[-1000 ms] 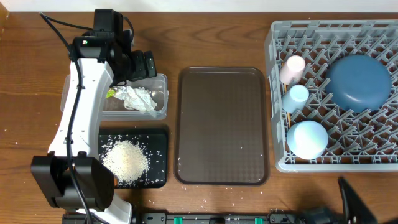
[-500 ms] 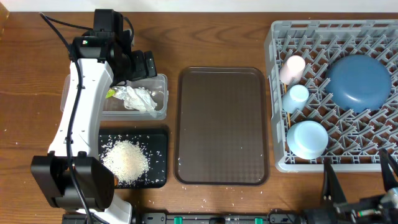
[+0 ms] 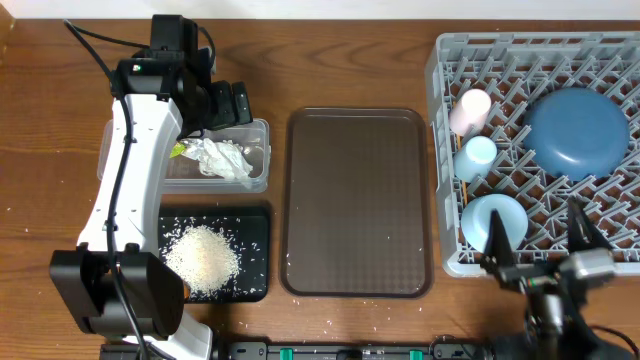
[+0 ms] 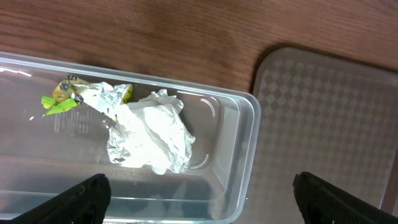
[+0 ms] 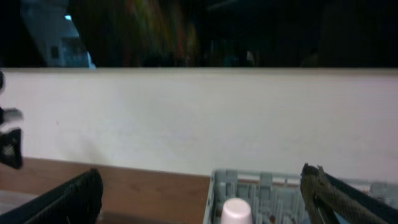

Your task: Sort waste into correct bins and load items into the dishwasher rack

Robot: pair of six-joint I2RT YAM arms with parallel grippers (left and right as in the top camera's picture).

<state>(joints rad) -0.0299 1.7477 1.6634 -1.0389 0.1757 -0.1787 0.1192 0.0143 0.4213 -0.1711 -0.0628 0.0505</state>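
The clear tub (image 3: 258, 165) holds crumpled white paper (image 3: 222, 158) and a yellow-green wrapper (image 3: 180, 150). My left gripper (image 3: 228, 105) hovers open and empty over the tub's right end. In the left wrist view the gripper (image 4: 199, 199) spans the tub (image 4: 249, 124), with the paper (image 4: 152, 137) and wrapper (image 4: 62, 99) beyond it. The black tray (image 3: 258, 225) holds rice (image 3: 203, 258). The grey rack (image 3: 445, 60) holds a blue plate (image 3: 578, 132), pink cup (image 3: 470, 110), light-blue cup (image 3: 477, 155) and bowl (image 3: 490, 222). My right gripper (image 3: 540, 240) is open and empty at the rack's front edge. I cannot make out the carrot.
The brown serving tray (image 3: 358, 200) lies bare between the bins and the rack, and its corner shows in the left wrist view (image 4: 323, 112). Loose rice grains dot the wood near its front. The right wrist view faces a white wall over the rack (image 5: 249, 183) and the pink cup (image 5: 236, 211).
My right arm has come into view from the table's front edge and its open gripper now stands at the rack's front. The left arm has not moved.
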